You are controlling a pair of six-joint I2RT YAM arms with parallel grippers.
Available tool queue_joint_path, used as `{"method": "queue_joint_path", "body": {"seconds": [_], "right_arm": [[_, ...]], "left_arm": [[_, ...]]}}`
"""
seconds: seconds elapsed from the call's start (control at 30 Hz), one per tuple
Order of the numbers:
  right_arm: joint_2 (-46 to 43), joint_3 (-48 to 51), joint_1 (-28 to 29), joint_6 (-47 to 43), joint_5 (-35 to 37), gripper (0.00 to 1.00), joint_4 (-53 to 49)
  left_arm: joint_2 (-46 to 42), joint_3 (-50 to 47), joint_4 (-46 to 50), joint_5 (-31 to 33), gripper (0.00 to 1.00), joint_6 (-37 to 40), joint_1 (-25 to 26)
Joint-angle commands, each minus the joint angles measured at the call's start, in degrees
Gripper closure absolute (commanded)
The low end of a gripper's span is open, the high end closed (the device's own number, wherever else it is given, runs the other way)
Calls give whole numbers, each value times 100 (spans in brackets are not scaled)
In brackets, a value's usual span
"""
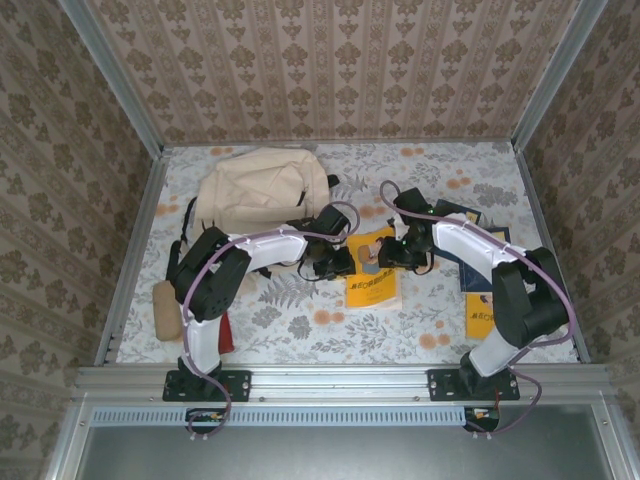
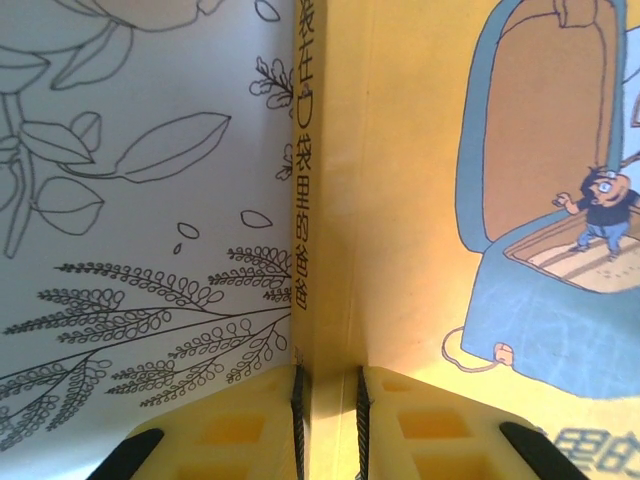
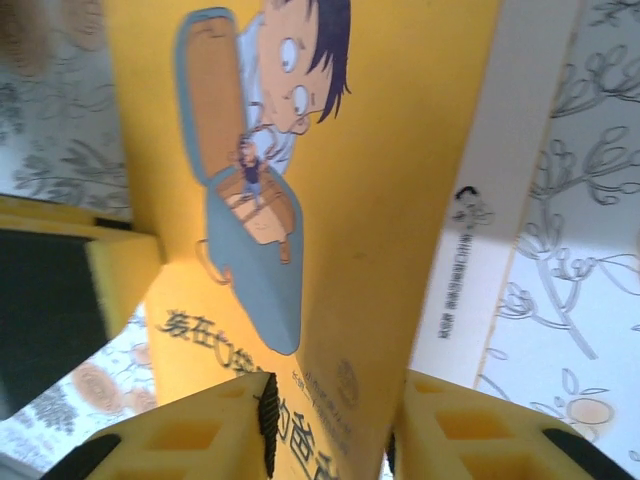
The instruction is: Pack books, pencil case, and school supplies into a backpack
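Note:
The large yellow book [image 1: 373,272] with the cartoon cover lies mid-table, its upper part raised between both grippers. My left gripper [image 2: 329,425] is shut on the yellow book's [image 2: 400,200] spine edge. From the other side my right gripper [image 3: 330,435] is closing on the book's [image 3: 380,150] cover, which bends up off a white page [image 3: 500,200]. The cream backpack [image 1: 265,190] lies behind the left gripper [image 1: 335,262]. The right gripper [image 1: 397,255] sits at the book's right. The tan pencil case [image 1: 166,310] and the red item [image 1: 226,333] lie at the near left.
Dark navy books [image 1: 468,262] and a smaller yellow book [image 1: 480,318] lie under the right arm. Metal rails [image 1: 130,260] and patterned walls close in the floral table [image 1: 300,320]. The left arm's yellow finger [image 3: 120,270] shows in the right wrist view.

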State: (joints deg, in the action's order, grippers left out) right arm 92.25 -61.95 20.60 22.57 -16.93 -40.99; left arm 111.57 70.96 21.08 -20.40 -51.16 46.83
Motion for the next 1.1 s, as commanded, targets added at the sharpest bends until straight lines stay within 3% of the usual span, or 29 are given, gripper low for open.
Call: {"method": "queue_joint_path", "body": {"seconds": [0.0,0.23,0.4,0.6,0.87,1.07], "right_arm": [[10,-118,164,-75,-694,68,81],[164,-213,148,-79,-569,85,136],[-308,-235,-28,27,-740,91,344],[-850,-185,-360,356,-2193,95,1049],[-1025,-410,-460,843,-3568,95,1965],[-868,-546,-453,1142,-4183,95,2527]], "left_arm": [[168,-20,-134,-7,80,136,-16],[-116,-228,-398,-261,77,198,-272],[-636,-432,-492,-522,66,442,-664],[-1442,-924,-1021,-1228,40,757,-1336],[-2204,-1377,-1999,-2226,14,954,-1946],[-2304,-1349,-2586,-2835,11,771,-2029]]}}
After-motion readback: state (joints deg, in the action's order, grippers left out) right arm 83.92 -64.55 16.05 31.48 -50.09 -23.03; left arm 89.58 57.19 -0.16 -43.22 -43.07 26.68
